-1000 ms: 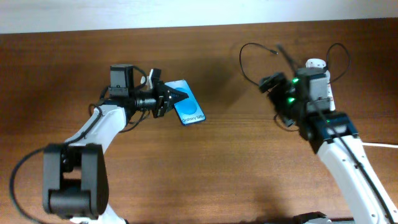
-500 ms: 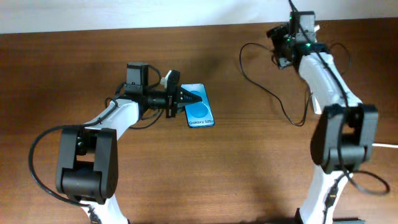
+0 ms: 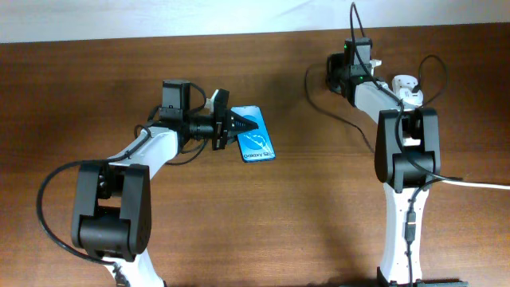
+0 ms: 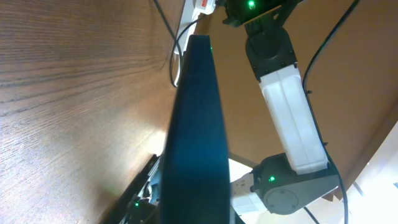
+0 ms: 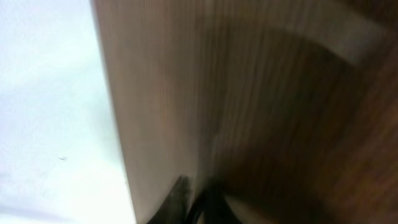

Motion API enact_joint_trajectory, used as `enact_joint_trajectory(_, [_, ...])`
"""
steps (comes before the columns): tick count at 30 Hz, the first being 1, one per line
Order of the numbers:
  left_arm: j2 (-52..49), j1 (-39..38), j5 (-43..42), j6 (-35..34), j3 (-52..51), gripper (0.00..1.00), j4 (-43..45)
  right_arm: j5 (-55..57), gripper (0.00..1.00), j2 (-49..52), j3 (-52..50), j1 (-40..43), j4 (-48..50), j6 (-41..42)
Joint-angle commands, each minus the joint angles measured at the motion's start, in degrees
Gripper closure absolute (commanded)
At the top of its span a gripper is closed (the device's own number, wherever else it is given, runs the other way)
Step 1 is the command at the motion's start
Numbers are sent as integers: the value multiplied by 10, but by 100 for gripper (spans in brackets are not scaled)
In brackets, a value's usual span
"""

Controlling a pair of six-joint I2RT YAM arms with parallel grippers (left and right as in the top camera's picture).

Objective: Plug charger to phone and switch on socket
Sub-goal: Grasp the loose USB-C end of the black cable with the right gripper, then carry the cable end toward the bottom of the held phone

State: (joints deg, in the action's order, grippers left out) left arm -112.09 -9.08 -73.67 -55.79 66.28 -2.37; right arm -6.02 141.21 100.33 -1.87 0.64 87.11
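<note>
My left gripper [image 3: 237, 126] is shut on the left edge of the phone [image 3: 256, 142], whose blue screen faces up at centre left. In the left wrist view the phone [image 4: 196, 124] shows edge-on as a dark slab that hides my fingers. The charger's black cable [image 3: 343, 119] loops across the back right, and one end runs up to my right gripper [image 3: 331, 76]. That gripper is shut there, apparently on the cable. The right wrist view is blurred, with dark fingertips [image 5: 180, 193] close together. The white socket [image 3: 406, 86] lies just right of that arm.
The right arm [image 3: 402, 151] stretches from the front edge to the back of the table. A thick white cord [image 3: 478, 184] trails off to the right. The pale wall [image 3: 239, 16] borders the table's far edge. The socket [image 4: 202, 5] and cable [image 4: 173, 56] show beyond the phone.
My right gripper has moved down and toward the table's back edge to the cable's end and has shut. The left arm turned the phone slightly, then held still.
</note>
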Motion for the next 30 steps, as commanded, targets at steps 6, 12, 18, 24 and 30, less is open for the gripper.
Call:
enact_joint_trajectory(6, [0, 4, -50, 3, 10, 100, 3, -98, 96, -122, -5, 7, -229, -377])
enact_joint_trajectory(12, [-1, 50, -160, -5, 10, 100, 172, -100, 96, -377, -5, -63, -697, -709])
enact_joint_trajectory(18, [-1, 85, -165, -1, 10, 100, 186, -97, 96, -438, -174, -196, -727, -726])
enact_joint_trajectory(24, [-1, 168, -165, -1, 10, 100, 186, -1, 78, -436, -394, -207, -511, -641])
enact_joint_trajectory(30, [-1, 167, -165, -1, 10, 100, 186, 7, 1, -436, -393, -206, -452, -641])
